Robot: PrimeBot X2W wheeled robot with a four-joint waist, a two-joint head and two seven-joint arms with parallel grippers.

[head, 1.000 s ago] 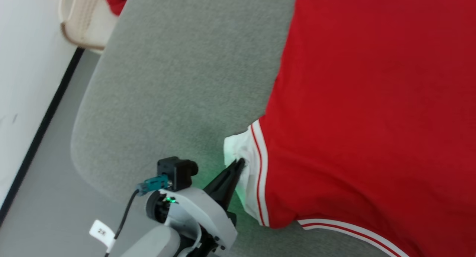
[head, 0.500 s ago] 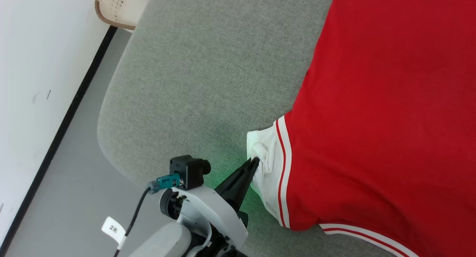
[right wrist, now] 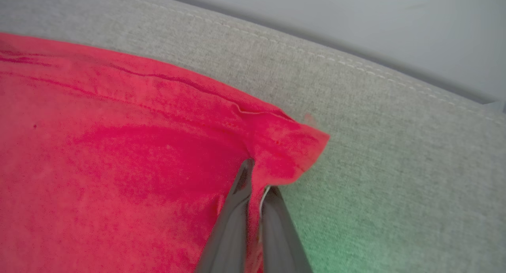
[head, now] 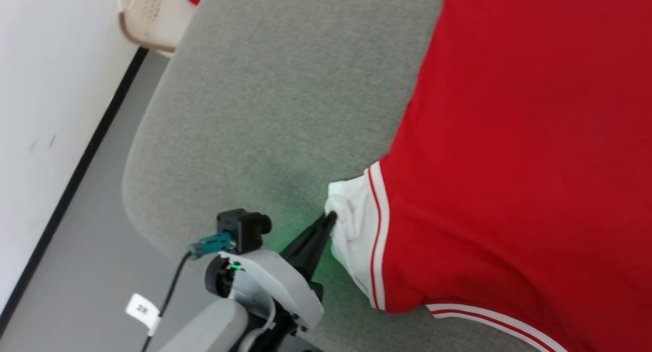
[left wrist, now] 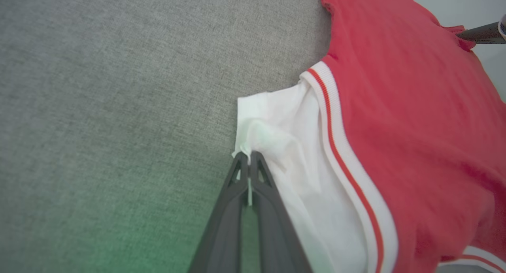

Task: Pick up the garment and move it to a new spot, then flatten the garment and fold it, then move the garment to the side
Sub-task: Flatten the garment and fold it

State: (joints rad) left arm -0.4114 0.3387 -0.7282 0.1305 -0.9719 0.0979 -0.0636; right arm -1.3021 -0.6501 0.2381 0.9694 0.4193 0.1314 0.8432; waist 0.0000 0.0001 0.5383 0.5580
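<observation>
The garment (head: 509, 153), a bright red shirt with a white sleeve section (head: 354, 235) edged in red-and-white stripes, lies spread on a grey upholstered surface (head: 285, 97). My left gripper (head: 330, 218) is shut on the white sleeve's edge; in the left wrist view the gripper (left wrist: 248, 156) pinches a thin fold of the white sleeve cloth (left wrist: 276, 146). In the right wrist view my right gripper (right wrist: 257, 178) is shut on a red hemmed corner of the garment (right wrist: 284, 146), with cloth between its fingers. At that view's far top right of the left wrist view a dark finger (left wrist: 480, 32) touches the red cloth.
The grey surface has a rounded edge (head: 137, 199) near my left arm, with grey floor (head: 76, 270) and a white wall with dark skirting (head: 61, 199) beyond. A cream perforated basket (head: 147, 16) holding red cloth stands at the top left. A seam (right wrist: 355, 65) runs along the surface's far edge.
The head camera has swung, shifting the whole picture. My left gripper stays shut on the white sleeve, which looks a little more bunched at the fingertips.
</observation>
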